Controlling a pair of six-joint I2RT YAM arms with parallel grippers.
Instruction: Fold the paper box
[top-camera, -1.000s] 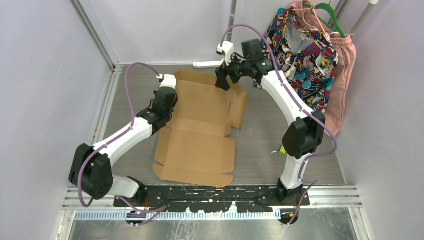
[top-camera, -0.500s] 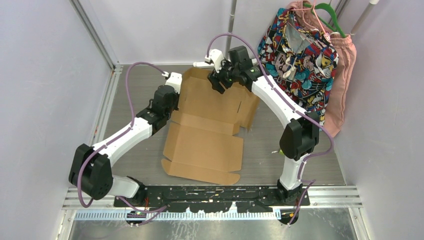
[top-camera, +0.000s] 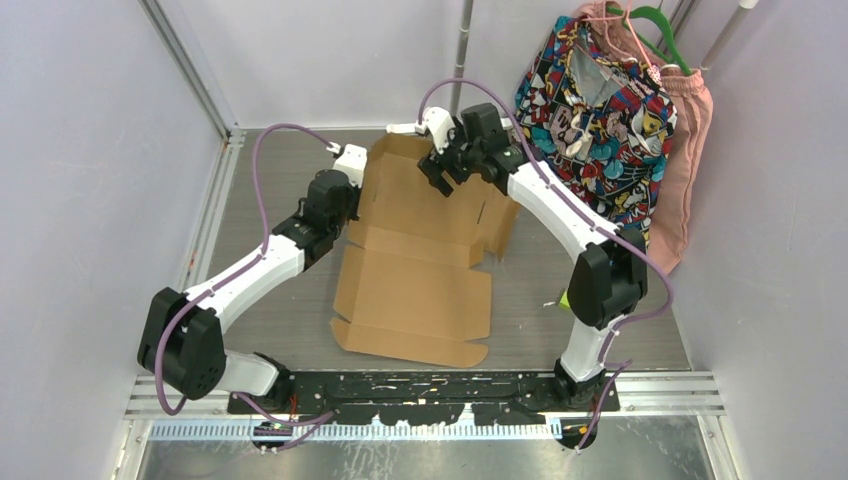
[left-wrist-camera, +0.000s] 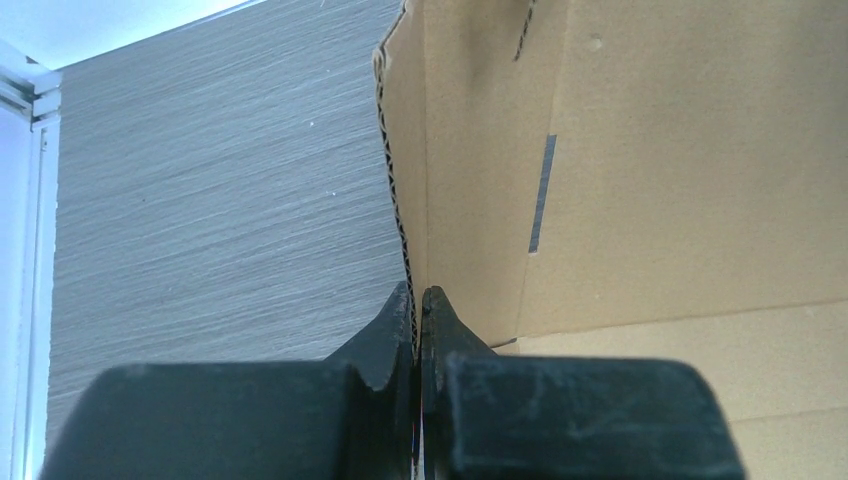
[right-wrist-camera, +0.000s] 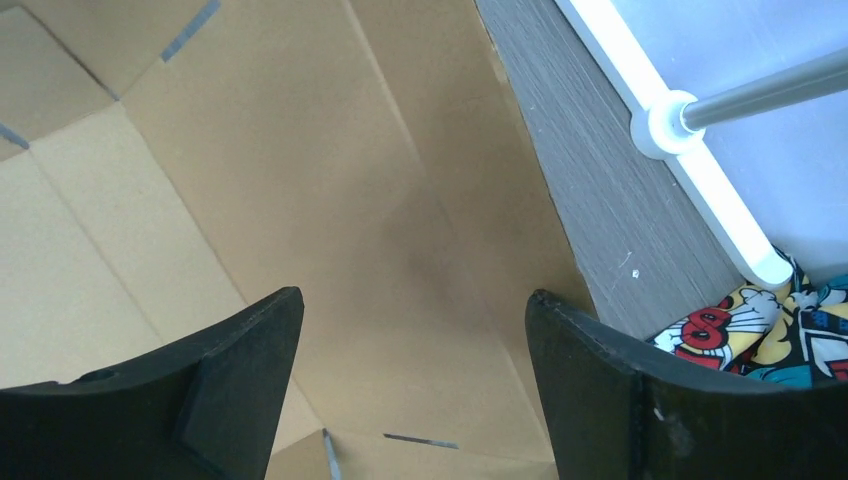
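The paper box (top-camera: 420, 265) is a brown die-cut cardboard sheet lying with only its near part on the table and its far part held up, with its left and right side flaps raised. My left gripper (top-camera: 345, 200) is shut on the raised left side flap; in the left wrist view the corrugated edge (left-wrist-camera: 400, 210) runs straight into the closed fingertips (left-wrist-camera: 418, 300). My right gripper (top-camera: 440, 172) is open and empty, hovering over the far part of the sheet; in the right wrist view bare cardboard (right-wrist-camera: 400, 230) shows between its spread fingers (right-wrist-camera: 250, 330).
Patterned and pink clothes (top-camera: 610, 100) hang at the back right, also showing in the right wrist view (right-wrist-camera: 760, 340). A metal post (top-camera: 462, 50) stands at the back wall. A small green object (top-camera: 565, 298) lies by the right arm. Grey tabletop (top-camera: 260, 190) lies left of the box.
The box has slid right and turned slightly, held by my left gripper. My right gripper has come down a little, over the far panel.
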